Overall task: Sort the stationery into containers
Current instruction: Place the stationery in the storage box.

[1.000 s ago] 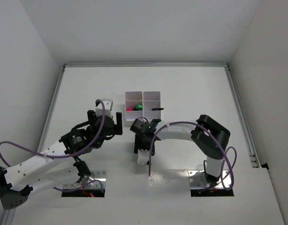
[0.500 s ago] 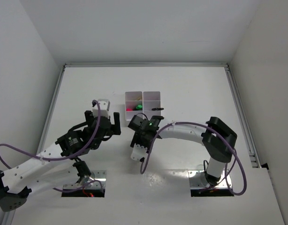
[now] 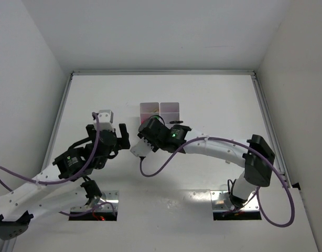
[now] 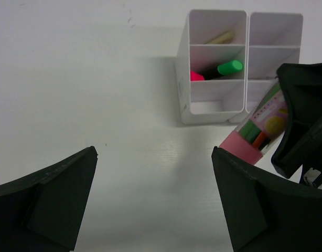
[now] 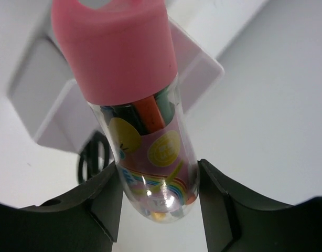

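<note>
The white table carries both arms. The right arm is now stretched further out than one second ago, and its wrist has moved from the near part of the table up to the tray, hiding the near compartments in the top view. The left arm has shifted a little to the left. The right gripper is clenched on a clear tube with a pink cap, held tilted just at the near edge of the tray. The left gripper is spread wide with nothing between its fingers. Inside the tray lie a green-ended highlighter and a pink end. Black scissors show in the tray.
</note>
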Motion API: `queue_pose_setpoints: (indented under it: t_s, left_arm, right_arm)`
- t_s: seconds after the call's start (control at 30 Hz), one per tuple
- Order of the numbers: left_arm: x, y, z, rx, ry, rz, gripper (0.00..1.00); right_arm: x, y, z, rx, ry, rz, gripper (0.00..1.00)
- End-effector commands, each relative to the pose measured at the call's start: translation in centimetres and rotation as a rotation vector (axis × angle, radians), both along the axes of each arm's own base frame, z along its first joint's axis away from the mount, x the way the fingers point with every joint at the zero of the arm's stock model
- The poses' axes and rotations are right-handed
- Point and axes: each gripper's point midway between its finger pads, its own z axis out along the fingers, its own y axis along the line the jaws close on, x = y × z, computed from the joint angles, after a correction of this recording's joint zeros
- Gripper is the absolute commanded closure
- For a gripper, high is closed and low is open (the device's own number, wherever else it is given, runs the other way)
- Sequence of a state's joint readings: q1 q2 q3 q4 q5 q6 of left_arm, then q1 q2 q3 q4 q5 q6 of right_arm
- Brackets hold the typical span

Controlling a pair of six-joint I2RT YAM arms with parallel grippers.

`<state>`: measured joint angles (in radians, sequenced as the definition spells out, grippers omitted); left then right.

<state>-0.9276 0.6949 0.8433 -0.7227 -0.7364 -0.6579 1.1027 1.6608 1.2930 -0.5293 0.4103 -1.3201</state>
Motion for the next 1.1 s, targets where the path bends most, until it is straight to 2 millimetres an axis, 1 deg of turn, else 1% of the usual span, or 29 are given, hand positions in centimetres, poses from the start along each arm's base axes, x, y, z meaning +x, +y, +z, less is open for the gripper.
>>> queue_pose_setpoints:
  t_s: [0.0, 0.03, 0.07, 0.1, 0.13, 0.17, 0.2, 0.23, 0.27, 0.33, 0.37, 0.4, 0.43, 0.5, 0.53, 0.57, 0.6, 0.63, 0.67, 0.73, 0.87, 0.9, 0.97, 1.07]
  left_arm:
    - [0.2, 3.1, 3.9, -0.1, -0.098, 0.171, 0.03]
    - [0.0, 4.0, 3.8, -0.095, -0.101, 0.208, 0.04]
    - [-0.3, 4.9, 4.9, -0.156, -0.129, 0.254, 0.04]
    - [-0.4, 6.2, 5.9, -0.173, -0.168, 0.314, 0.04]
    - [-0.7, 7.2, 6.2, -0.172, -0.178, 0.347, 0.05]
    - [-0.9, 7.9, 6.7, -0.206, -0.197, 0.385, 0.06]
    - [-1.3, 9.3, 8.0, -0.233, -0.237, 0.429, 0.06]
    - [-1.5, 9.9, 8.4, -0.238, -0.251, 0.443, 0.06]
    - [-1.8, 10.4, 8.8, -0.253, -0.264, 0.459, 0.06]
    - [-2.2, 11.1, 9.5, -0.271, -0.281, 0.471, 0.06]
    - [-2.5, 11.7, 10.0, -0.283, -0.292, 0.48, 0.07]
    - [-2.5, 11.8, 9.8, -0.264, -0.287, 0.477, 0.07]
    - [-2.8, 12.1, 10.2, -0.285, -0.296, 0.478, 0.07]
    - [-3.2, 12.6, 10.3, -0.298, -0.302, 0.479, 0.07]
    - [-3.3, 12.8, 10.2, -0.298, -0.302, 0.479, 0.07]
    - [-3.4, 12.9, 10.0, -0.298, -0.302, 0.479, 0.07]
    - [-3.6, 13.2, 10.1, -0.315, -0.31, 0.479, 0.07]
    - [-3.7, 13.2, 10.1, -0.326, -0.309, 0.472, 0.07]
    - [-3.9, 13.4, 9.7, -0.315, -0.304, 0.472, 0.07]
    - [-4.2, 13.8, 9.7, -0.329, -0.31, 0.472, 0.07]
    - [-4.5, 14.0, 9.4, -0.334, -0.307, 0.465, 0.07]
    - [-4.5, 14.0, 9.4, -0.334, -0.307, 0.465, 0.07]
    - [-4.5, 14.1, 9.2, -0.334, -0.307, 0.465, 0.07]
    - [-4.5, 13.9, 9.1, -0.337, -0.303, 0.457, 0.07]
  right_arm:
    - [2.9, -1.4, 7.7, 0.076, -0.316, -0.207, 1.0]
    - [3.4, -1.4, 7.5, 0.036, -0.344, -0.227, 1.0]
    - [3.6, -1.9, 7.5, 0.003, -0.364, -0.251, 1.0]
    - [3.6, -2.3, 7.7, -0.03, -0.402, -0.283, 1.0]
    - [3.8, -2.4, 8.0, -0.05, -0.425, -0.297, 1.0]
    - [4.2, -2.9, 8.1, -0.118, -0.476, -0.332, 1.0]
    - [4.2, -2.7, 8.3, -0.146, -0.503, -0.341, 1.0]
    - [4.4, -2.6, 8.3, -0.166, -0.523, -0.362, 1.0]
    - [4.5, -2.9, 7.4, -0.25, -0.54, -0.374, 1.0]
    - [4.4, -2.4, 7.4, -0.294, -0.558, -0.378, 1.0]
    - [4.1, -2.1, 7.0, -0.327, -0.563, -0.367, 1.0]
    - [4.2, -2.1, 7.3, -0.347, -0.58, -0.38, 1.0]
    - [4.1, -1.5, 6.2, -0.389, -0.585, -0.368, 1.0]
    - [4.3, -1.4, 6.2, -0.439, -0.616, -0.387, 1.0]
    - [4.4, -1.1, 5.5, -0.477, -0.627, -0.388, 1.0]
    - [4.3, -0.5, 5.3, -0.473, -0.629, -0.38, 1.0]
    - [4.4, -0.2, 5.7, -0.481, -0.635, -0.384, 1.0]
    - [4.5, 0.0, 5.5, -0.484, -0.635, -0.383, 1.0]
    - [4.2, 0.3, 5.3, -0.493, -0.644, -0.377, 1.0]
    - [4.2, 0.3, 4.9, -0.532, -0.651, -0.373, 1.0]
    - [4.1, 0.2, 3.7, -0.586, -0.676, -0.381, 1.0]
    - [4.1, 0.1, 3.8, -0.582, -0.684, -0.392, 1.0]
    - [4.2, 0.5, 3.4, -0.584, -0.683, -0.393, 1.0]
    - [4.2, 0.3, 2.9, -0.606, -0.677, -0.388, 1.0]
